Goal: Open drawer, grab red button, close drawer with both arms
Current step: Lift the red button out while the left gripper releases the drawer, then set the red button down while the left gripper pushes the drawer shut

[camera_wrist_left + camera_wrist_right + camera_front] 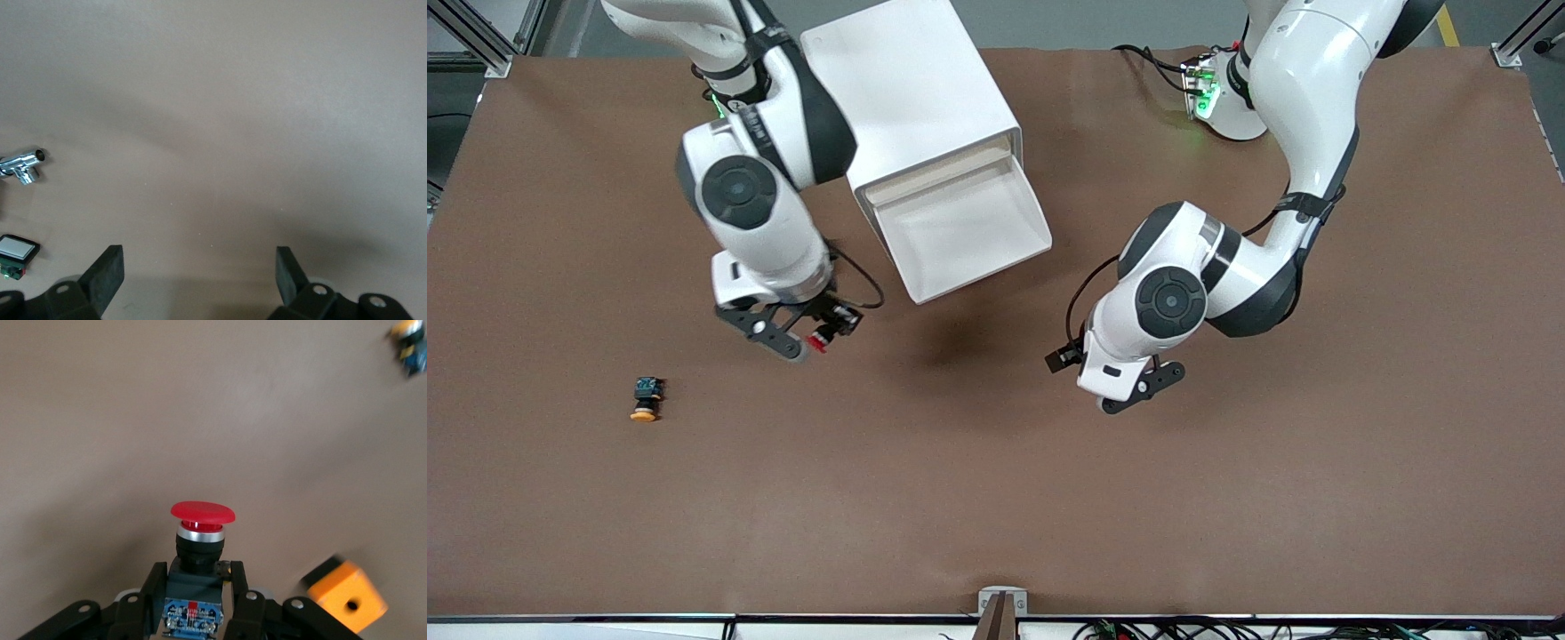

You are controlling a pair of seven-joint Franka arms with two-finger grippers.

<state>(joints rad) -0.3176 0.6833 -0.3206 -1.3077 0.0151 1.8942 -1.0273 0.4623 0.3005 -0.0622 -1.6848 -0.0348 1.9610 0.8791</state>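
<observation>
The red-capped button (pixel 202 513) with its black-and-blue body sits between the fingers of my right gripper (pixel 197 577), which is shut on it. In the front view this gripper (pixel 815 336) holds the button (pixel 816 343) above the brown table, beside the open drawer (pixel 996 258). The drawer is pulled out of the white cabinet (pixel 907 89) and looks empty. My left gripper (pixel 1138 388) hangs over bare table toward the left arm's end, nearer the front camera than the drawer. It is open and empty in the left wrist view (pixel 198 273).
An orange-capped button (pixel 645 398) lies on the table toward the right arm's end; it also shows in the right wrist view (pixel 408 343). An orange box with a hole (pixel 343 597) lies under my right gripper. A chrome fitting (pixel 23 163) and a white square button (pixel 17 250) lie near my left gripper.
</observation>
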